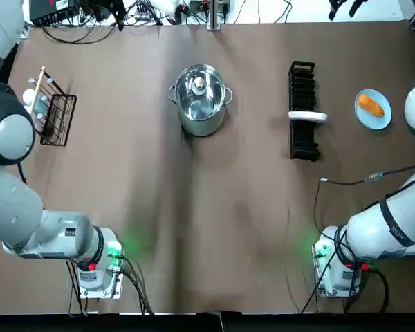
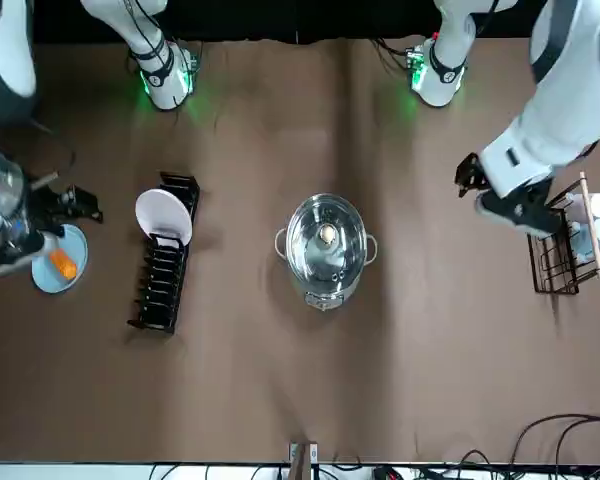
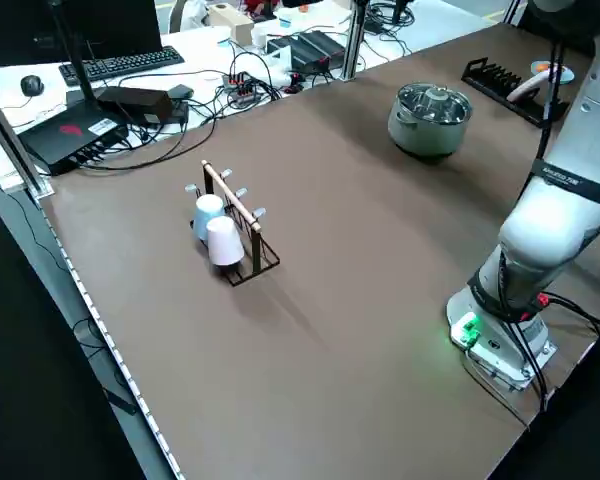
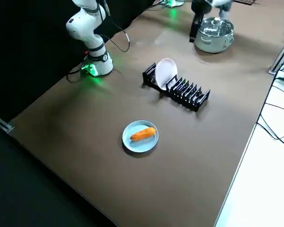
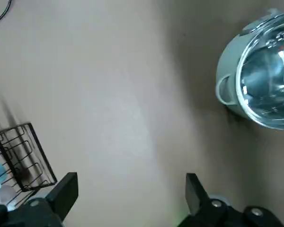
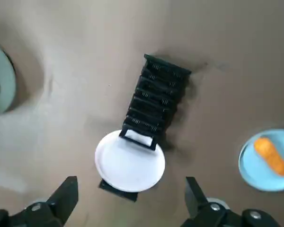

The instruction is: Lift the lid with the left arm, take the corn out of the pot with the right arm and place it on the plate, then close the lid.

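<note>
The steel pot (image 1: 201, 119) stands at the table's far middle with its glass lid (image 1: 199, 86) on; the inside is visible through it. An orange corn cob (image 1: 371, 105) lies on the small blue plate (image 1: 382, 119) at the far right. My left gripper (image 5: 130, 191) hangs open and empty high above the table, between the wire rack and the pot (image 5: 227, 75). My right gripper (image 6: 130, 195) is also open and empty, raised over the dish rack, with the corn (image 6: 270, 156) and the blue plate (image 6: 253, 168) off to one side.
A black dish rack (image 1: 303, 90) holding one white plate (image 1: 308, 116) stands between pot and blue plate. A wire cup rack (image 1: 55, 117) with cups sits at the far left. Cables run along the back edge and near the right arm's base.
</note>
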You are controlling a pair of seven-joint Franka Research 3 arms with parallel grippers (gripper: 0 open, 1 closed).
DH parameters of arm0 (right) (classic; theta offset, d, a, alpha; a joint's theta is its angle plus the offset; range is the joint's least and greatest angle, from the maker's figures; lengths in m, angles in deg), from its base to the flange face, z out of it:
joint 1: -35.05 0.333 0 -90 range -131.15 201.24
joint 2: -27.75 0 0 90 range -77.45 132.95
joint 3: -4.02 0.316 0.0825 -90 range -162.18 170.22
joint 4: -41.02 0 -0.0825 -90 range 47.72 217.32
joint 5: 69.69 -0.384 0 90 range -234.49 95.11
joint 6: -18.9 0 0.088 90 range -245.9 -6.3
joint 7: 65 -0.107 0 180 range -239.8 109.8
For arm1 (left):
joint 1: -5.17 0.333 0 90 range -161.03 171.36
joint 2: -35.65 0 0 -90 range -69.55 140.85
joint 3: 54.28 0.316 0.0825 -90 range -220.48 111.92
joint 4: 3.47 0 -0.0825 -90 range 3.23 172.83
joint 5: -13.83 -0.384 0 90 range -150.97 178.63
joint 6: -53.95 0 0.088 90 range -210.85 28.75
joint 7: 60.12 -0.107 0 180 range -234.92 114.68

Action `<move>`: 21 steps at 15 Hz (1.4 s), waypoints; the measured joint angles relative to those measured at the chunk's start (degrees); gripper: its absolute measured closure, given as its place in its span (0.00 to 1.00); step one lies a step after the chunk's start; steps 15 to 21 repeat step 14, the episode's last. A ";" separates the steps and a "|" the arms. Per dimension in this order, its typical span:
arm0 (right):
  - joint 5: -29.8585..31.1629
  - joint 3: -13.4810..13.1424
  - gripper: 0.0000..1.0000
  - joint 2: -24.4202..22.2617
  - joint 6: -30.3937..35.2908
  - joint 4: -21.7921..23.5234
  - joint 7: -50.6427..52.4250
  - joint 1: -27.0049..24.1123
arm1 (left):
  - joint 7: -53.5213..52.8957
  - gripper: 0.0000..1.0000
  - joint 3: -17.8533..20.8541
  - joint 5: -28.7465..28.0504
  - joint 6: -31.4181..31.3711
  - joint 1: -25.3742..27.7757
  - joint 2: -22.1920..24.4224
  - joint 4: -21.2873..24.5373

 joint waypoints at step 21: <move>3.88 -0.48 0.00 -16.76 -10.34 17.26 -8.87 2.85 | 7.92 0.00 0.12 1.14 0.07 2.15 2.74 0.35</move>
